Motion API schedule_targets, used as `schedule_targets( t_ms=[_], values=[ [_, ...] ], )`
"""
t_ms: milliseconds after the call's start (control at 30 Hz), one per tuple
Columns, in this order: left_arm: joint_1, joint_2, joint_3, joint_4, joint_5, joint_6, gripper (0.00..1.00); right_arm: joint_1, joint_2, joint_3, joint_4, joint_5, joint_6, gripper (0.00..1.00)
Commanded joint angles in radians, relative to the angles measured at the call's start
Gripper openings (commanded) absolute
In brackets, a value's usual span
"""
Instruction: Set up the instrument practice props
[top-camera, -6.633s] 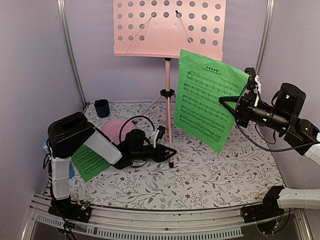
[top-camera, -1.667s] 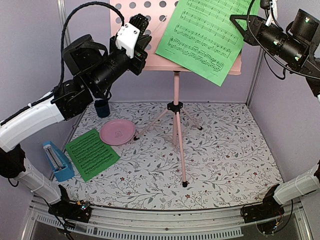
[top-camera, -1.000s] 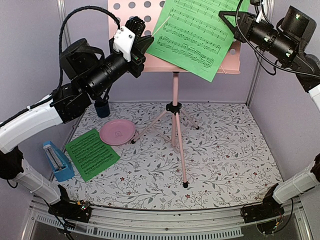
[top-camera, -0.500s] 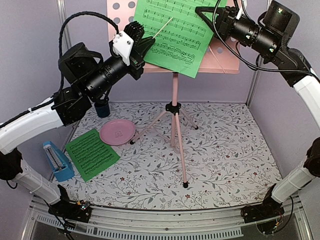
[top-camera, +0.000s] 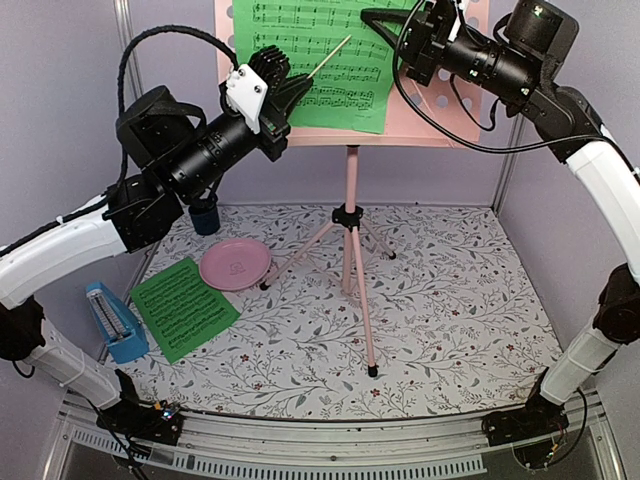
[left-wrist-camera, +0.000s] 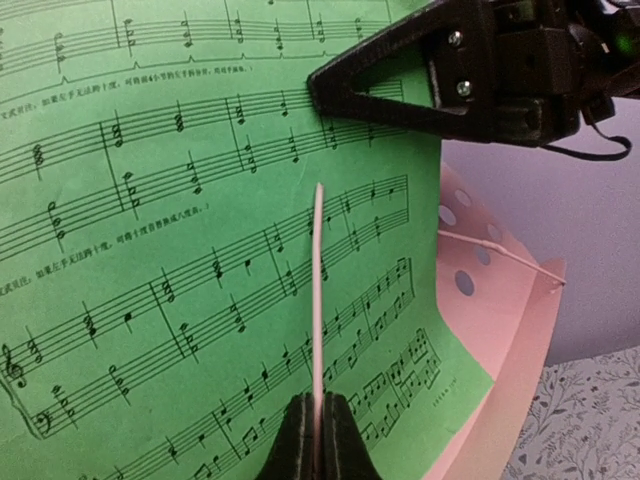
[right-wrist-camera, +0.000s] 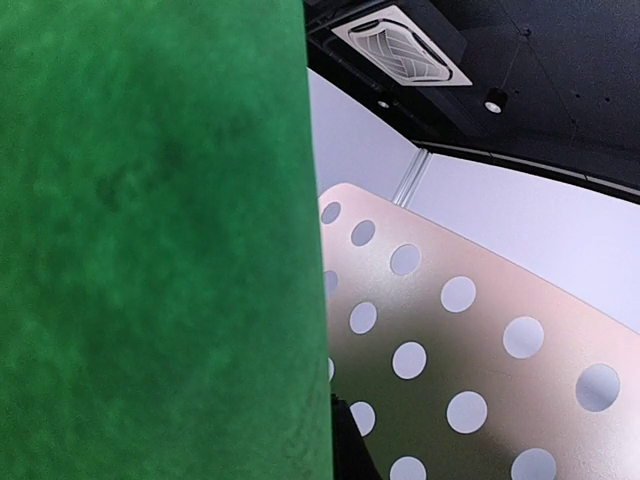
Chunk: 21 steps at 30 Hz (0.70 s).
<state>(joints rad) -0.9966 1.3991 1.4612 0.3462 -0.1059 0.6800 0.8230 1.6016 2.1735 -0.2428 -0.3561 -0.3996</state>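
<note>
Sheet lies against desk, right gripper clamped on its upper right; left gripper, pinching wire, holds it slanting over sheet's middle.

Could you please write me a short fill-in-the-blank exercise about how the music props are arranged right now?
The right gripper holds a ____ page against the music stand.
The left gripper pinches the stand's thin wire, coloured ____.
The second page lies on the table between the pink disc and the blue ____.
The stand rests on ____ legs.
Missing words: green; pink; metronome; three.
</note>
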Motion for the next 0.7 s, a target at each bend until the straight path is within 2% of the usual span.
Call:
schedule_targets(
  t_ms=[0, 433, 667],
  values=[
    [-0.006, -0.022, -0.002, 0.052, 0.067, 0.01, 0.0, 0.004, 0.033, 0.03, 0.007, -0.058, -0.056, 0.0],
    [-0.006, -0.016, 0.001, 0.054, 0.077, 0.011, 0.0, 0.004, 0.089, 0.039, 0.12, -0.052, 0.059, 0.0],
    [-0.004, -0.015, 0.001, 0.06, 0.078, 0.015, 0.0, 0.004, 0.108, 0.046, 0.152, -0.086, 0.066, 0.0]
  ],
)
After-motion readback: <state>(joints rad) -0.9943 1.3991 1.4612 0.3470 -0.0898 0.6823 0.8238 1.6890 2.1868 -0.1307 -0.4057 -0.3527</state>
